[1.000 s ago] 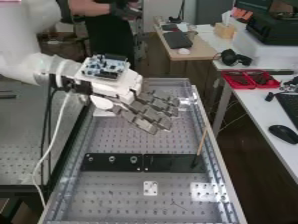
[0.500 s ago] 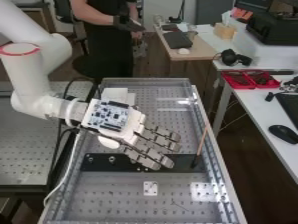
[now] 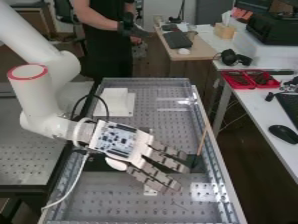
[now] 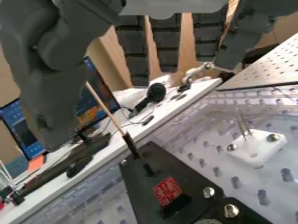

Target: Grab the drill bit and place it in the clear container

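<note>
High view, hand (image 3: 138, 154): above the perforated bench (image 3: 113, 202), pointing toward its right long edge and near end; the circuit board (image 3: 116, 139) rides on its back.
Fingers (image 3: 154, 177): nearly straight and slightly fanned, opened wide, with nothing in their grasp; in the wrist view the thumb (image 4: 46, 82) stands well apart from them.
Drill bit: I can't say for certain which piece it is; the wrist view has two slender metal pins (image 4: 244, 124) rising from a small white mount (image 4: 256, 150), apart from the fingers.
Black plate (image 4: 156, 187): lies across the bench, its end near the right long edge.
Stick (image 4: 105, 107): thin, tan and dark-ended, leaning at that end of the plate.
White block (image 3: 114, 102): near the bench's far left corner.
</note>
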Robot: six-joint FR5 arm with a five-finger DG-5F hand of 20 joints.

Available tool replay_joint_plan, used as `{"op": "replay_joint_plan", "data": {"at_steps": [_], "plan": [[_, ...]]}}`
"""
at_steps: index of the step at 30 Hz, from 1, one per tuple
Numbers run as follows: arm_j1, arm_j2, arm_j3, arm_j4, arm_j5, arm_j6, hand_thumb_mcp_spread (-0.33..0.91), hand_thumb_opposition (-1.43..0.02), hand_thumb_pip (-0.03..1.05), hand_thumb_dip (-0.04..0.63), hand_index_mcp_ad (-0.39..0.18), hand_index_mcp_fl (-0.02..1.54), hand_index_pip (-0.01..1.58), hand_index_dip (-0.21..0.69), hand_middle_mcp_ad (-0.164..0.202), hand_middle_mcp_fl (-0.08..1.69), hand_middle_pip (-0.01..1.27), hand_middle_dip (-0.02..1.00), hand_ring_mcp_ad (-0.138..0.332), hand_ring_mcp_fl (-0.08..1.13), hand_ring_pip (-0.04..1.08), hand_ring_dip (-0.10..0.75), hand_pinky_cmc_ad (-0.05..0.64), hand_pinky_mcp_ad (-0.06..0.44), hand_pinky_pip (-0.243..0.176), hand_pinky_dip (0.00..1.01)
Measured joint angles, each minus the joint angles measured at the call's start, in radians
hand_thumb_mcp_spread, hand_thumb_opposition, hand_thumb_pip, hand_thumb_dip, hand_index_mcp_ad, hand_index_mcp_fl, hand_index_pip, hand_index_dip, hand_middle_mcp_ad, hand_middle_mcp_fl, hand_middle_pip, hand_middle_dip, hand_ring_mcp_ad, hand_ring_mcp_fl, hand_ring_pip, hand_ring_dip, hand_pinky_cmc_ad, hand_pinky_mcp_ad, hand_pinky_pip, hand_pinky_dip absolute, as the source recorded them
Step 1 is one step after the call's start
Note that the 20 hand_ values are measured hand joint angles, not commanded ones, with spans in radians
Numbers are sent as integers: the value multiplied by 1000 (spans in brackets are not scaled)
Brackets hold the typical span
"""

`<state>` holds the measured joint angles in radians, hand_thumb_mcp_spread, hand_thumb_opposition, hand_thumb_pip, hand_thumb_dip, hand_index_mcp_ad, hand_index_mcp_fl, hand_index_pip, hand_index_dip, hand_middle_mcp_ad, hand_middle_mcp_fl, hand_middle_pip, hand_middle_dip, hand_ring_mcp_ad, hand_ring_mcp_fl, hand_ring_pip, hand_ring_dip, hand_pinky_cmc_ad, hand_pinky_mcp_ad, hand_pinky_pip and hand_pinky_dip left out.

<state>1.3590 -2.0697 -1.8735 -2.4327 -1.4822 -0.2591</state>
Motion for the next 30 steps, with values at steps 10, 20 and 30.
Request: {"op": "replay_joint_plan", "data": {"at_steps": [10,20,30], "plan": [[-48,-72,72,17,-112,49,335,-775,630,129,37,445,452,96,147,119,138,30,260,0,101,0,278,202,-77,290],[-82,-120,137,22,-203,25,330,-806,641,176,-7,490,688,31,148,124,138,49,250,-2,96,0,279,202,-77,239],[-96,-165,182,31,-257,40,340,-806,649,176,-35,473,799,16,145,120,133,61,251,-2,99,0,278,201,-77,208]]}}
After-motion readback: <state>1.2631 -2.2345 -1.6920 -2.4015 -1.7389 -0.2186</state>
